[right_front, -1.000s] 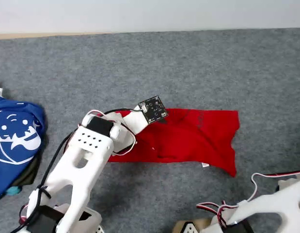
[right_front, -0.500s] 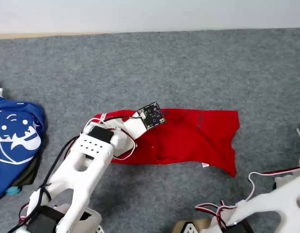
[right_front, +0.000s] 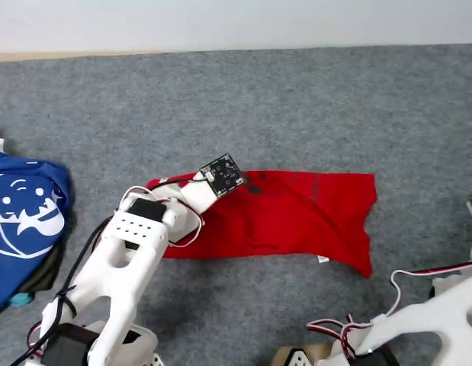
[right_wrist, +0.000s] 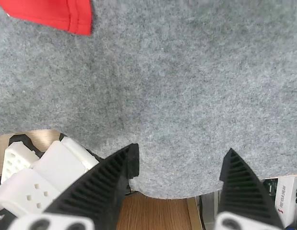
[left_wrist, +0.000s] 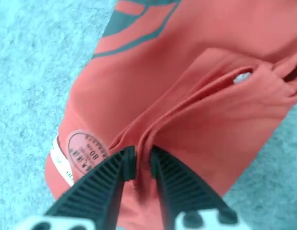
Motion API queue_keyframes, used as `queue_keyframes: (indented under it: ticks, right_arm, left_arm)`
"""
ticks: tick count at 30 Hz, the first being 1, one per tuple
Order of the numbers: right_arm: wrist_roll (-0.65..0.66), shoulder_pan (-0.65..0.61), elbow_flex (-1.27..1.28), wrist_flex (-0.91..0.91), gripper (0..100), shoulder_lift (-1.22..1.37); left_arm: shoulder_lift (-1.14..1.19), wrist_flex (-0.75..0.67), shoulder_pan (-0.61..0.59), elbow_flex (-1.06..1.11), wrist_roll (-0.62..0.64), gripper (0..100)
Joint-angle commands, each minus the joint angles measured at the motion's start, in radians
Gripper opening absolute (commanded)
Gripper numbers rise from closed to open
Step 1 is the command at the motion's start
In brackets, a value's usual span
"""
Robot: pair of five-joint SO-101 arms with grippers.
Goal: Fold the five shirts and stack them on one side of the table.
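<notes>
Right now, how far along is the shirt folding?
Looks done: a blue shirt lies at the edge of the table over darker fabric, likely the stack. In hand: the left gripper is opening on a ridge of the red shirt, a long strip mid-table. The right gripper is open over bare table. Left: finishing and stacking red; I can't count five shirts.

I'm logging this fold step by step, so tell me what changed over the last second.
The left gripper, now opening on a fold of the red shirt, shifted toward the blue shirt. The red shirt's far end and the blue shirt stayed put.
</notes>
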Motion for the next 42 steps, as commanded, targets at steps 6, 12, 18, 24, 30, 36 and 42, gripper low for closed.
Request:
queue_keyframes:
  ticks: [6, 12, 18, 24, 30, 36, 42]
  right_arm:
    - [0.006, -0.031, -0.005, 0.022, 28.4, -0.031]
    - [0.006, -0.041, -0.005, 0.022, 28.4, -0.031]
    - [0.006, -0.041, -0.005, 0.024, 28.4, -0.038]
    - [0.008, -0.041, -0.003, 0.024, 28.4, -0.038]
    - [0.008, -0.041, -0.003, 0.024, 28.4, -0.033]
    - [0.006, -0.041, -0.003, 0.024, 28.4, -0.031]
    - [0.008, -0.041, -0.003, 0.024, 28.4, -0.031]
  left_arm:
    - [0.037, -0.018, -0.009, -0.013, 0.002, 7]
    - [0.189, -0.04, -0.023, -0.073, 0.0, 7]
    - [0.216, 0.005, -0.071, -0.186, 0.002, 3]
    - [0.166, 0.155, -0.051, -0.286, -0.002, 3]
    - [0.117, 0.222, -0.044, -0.303, 0.0, 8]
    - [0.115, 0.221, -0.058, -0.268, 0.002, 15]
    - [0.106, 0.222, -0.078, -0.286, 0.002, 14]
